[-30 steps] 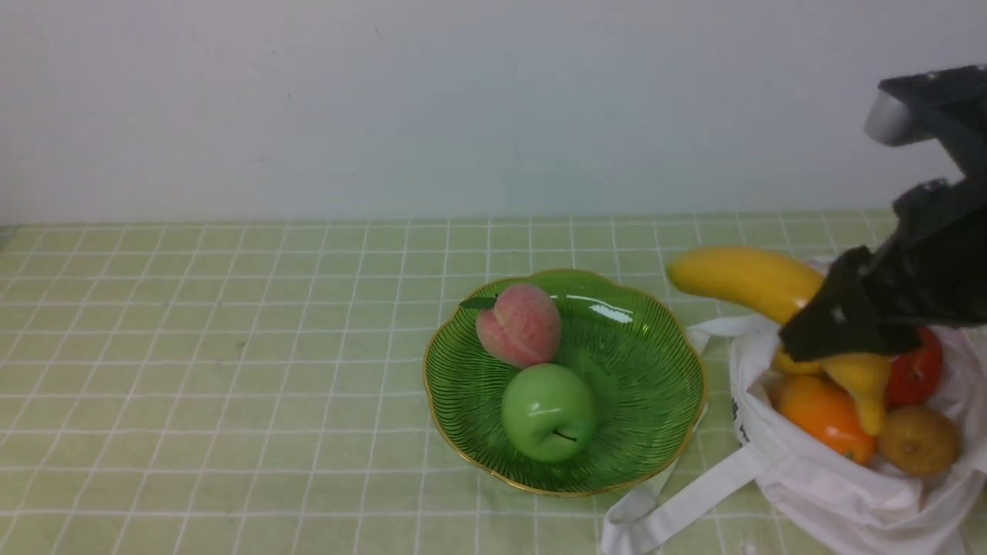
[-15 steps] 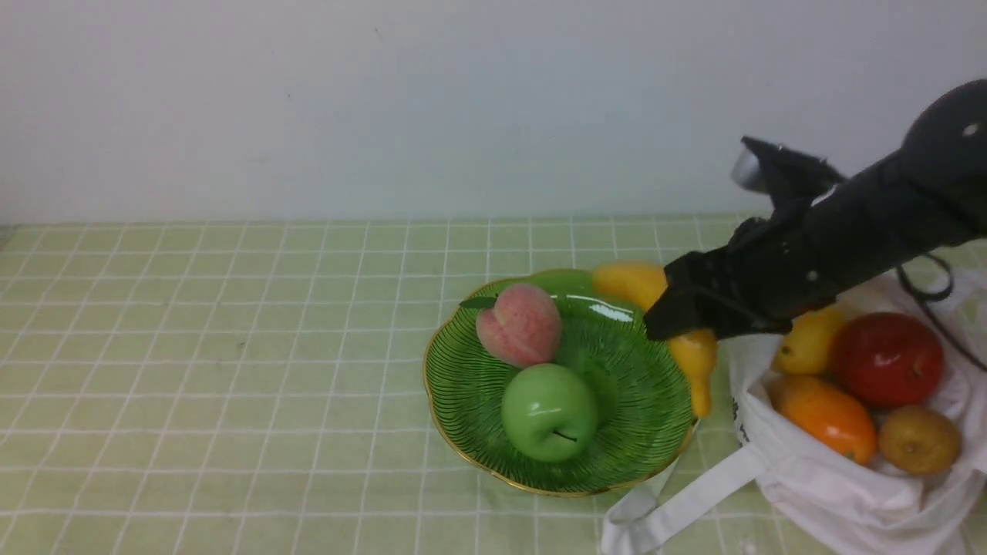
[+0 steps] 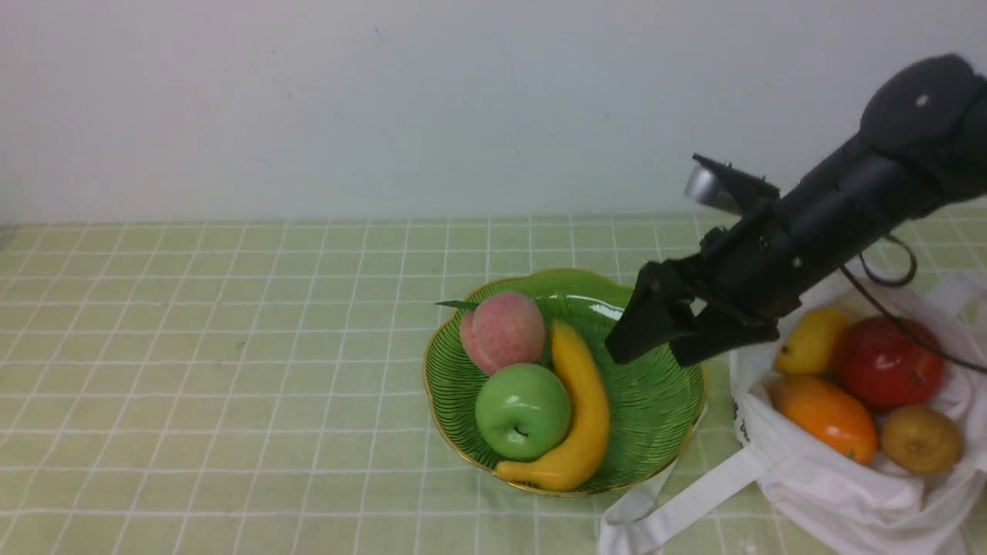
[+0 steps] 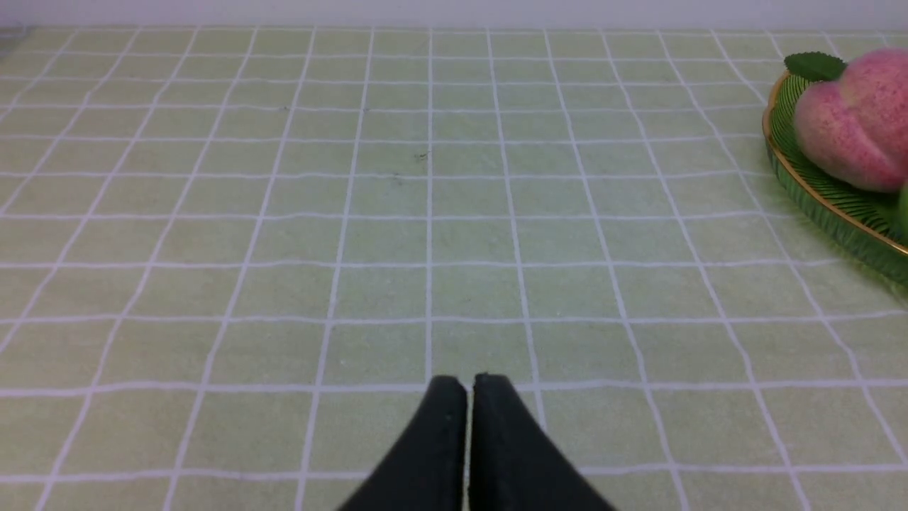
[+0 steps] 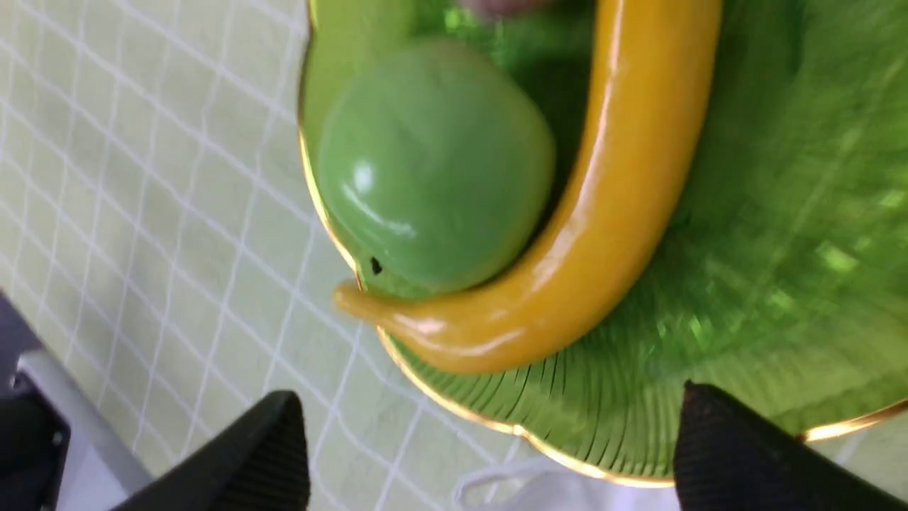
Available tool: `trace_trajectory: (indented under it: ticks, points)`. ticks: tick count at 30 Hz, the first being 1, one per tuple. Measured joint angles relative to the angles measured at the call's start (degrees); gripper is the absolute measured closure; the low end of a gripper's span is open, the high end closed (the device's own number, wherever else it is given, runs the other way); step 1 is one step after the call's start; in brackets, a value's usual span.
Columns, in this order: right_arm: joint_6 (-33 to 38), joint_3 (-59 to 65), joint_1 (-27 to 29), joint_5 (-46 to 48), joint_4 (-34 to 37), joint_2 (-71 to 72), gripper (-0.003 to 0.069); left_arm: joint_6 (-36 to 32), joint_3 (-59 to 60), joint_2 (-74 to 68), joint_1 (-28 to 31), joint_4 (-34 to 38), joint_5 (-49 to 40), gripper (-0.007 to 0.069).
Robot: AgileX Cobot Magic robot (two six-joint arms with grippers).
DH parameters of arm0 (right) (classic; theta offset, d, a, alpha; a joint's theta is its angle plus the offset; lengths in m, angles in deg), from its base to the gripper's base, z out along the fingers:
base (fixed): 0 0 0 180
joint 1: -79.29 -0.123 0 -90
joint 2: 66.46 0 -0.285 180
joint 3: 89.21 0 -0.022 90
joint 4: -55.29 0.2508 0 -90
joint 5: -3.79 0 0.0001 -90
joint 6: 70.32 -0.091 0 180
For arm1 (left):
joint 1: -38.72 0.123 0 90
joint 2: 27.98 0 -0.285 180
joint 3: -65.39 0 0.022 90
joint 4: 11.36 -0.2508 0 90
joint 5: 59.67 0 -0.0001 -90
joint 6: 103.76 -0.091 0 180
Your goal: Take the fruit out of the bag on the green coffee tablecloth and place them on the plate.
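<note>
The yellow banana [image 3: 580, 408] lies in the green plate [image 3: 663, 393], curled round a green apple [image 3: 522, 411] and beside a pink peach [image 3: 501, 331]. It also shows in the right wrist view [image 5: 603, 206]. My right gripper [image 3: 651, 351] is open and empty, just above the plate's right side; its fingertips [image 5: 284, 419] stand wide apart. The white bag [image 3: 833, 493] on the green checked tablecloth [image 3: 231, 370] holds a lemon [image 3: 810, 339], a red apple [image 3: 887, 362], an orange fruit [image 3: 825, 416] and a brownish fruit [image 3: 921, 439]. My left gripper [image 4: 468, 387] is shut and empty, over bare cloth left of the plate [image 4: 816, 191].
A pale wall runs behind the table. The bag's strap handles [image 3: 678, 505] trail on the cloth in front of the plate's right side. The right arm reaches in above the bag's opening.
My right gripper carried the banana from over the bag leftward to the plate, then opened and let it go. The banana now lies in the plate; the apple and peach shifted slightly left.
</note>
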Motion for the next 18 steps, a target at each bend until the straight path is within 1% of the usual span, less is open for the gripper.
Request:
trace_trajectory:
  ticks: [1,4,5,6,8,9,10,12,13,14,15,17,18]
  points:
    - [-1.19,-0.72,0.0,0.11,-0.96,0.62,0.0081,0.0,0.0,0.0,0.0,0.0,0.0,0.0632]
    - [-8.13,-2.46,0.0,0.83,-8.31,4.36,0.0216,0.0,0.0,0.0,0.0,0.0,0.0,0.0632]
    - [-8.99,-2.45,0.0,0.94,-8.88,5.01,0.0226,0.0,0.0,0.0,0.0,0.0,0.0,0.0632]
    - [-11.53,-2.25,0.0,1.17,-12.92,7.26,0.0289,0.0,0.0,0.0,0.0,0.0,0.0,0.0632]
    - [-13.77,-1.55,0.0,1.24,-16.37,10.5,0.0368,0.0,0.0,0.0,0.0,0.0,0.0,0.0632]
    - [-16.47,0.4,0.0,1.45,-21.3,15.59,0.0468,0.0,0.0,0.0,0.0,0.0,0.0,0.0632]
    - [-17.33,1.71,0.0,1.63,-23.25,18.86,0.0522,0.0,0.0,0.0,0.0,0.0,0.0,0.0632]
    - [-18.34,4.2,0.0,1.86,-25.83,24.56,0.0606,0.0,0.0,0.0,0.0,0.0,0.0,0.0632]
    - [-18.9,6.27,0.0,2.07,-27.45,29.18,0.0634,0.0,0.0,0.0,0.0,0.0,0.0,0.0632]
    - [-19.07,6.64,0.0,2.16,-27.65,30.76,0.0641,0.0,0.0,0.0,0.0,0.0,0.0,0.0632]
    - [-19.36,9.48,0.0,2.28,-29.01,35.73,0.0657,0.0,0.0,0.0,0.0,0.0,0.0,0.0632]
    - [-19.44,13.97,0.0,2.09,-30.03,43.66,0.0669,0.0,0.0,0.0,0.0,0.0,0.0,0.0632]
    - [-19.44,17.05,0.0,0.57,-30.2,48.31,0.0671,0.0,0.0,0.0,0.0,0.0,0.0,0.0632]
